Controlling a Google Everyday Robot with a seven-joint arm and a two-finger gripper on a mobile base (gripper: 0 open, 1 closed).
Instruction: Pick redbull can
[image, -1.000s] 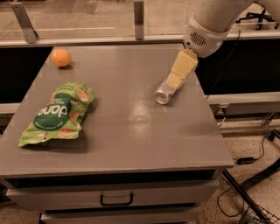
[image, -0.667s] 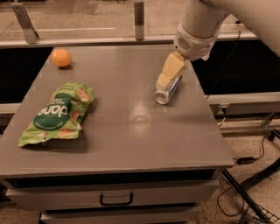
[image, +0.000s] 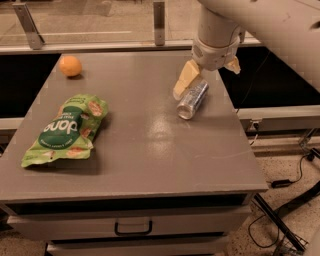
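Note:
The redbull can (image: 192, 99) is a slim silver can lying on its side on the right part of the grey table (image: 150, 145), its shiny round end facing the front. My gripper (image: 207, 73) hangs over the can's far end. It is open, with one cream finger (image: 183, 80) to the left of the can and the other finger (image: 232, 65) up to the right. It holds nothing.
A green snack bag (image: 66, 129) lies flat on the left of the table. An orange fruit (image: 70, 65) sits at the far left corner. A metal rail and glass run behind the table. The table's right edge is close to the can. Cables lie on the floor at right.
The arm has swung left and come lower, bringing the gripper from the can's right side to over its far end. The can, bag and orange have not moved.

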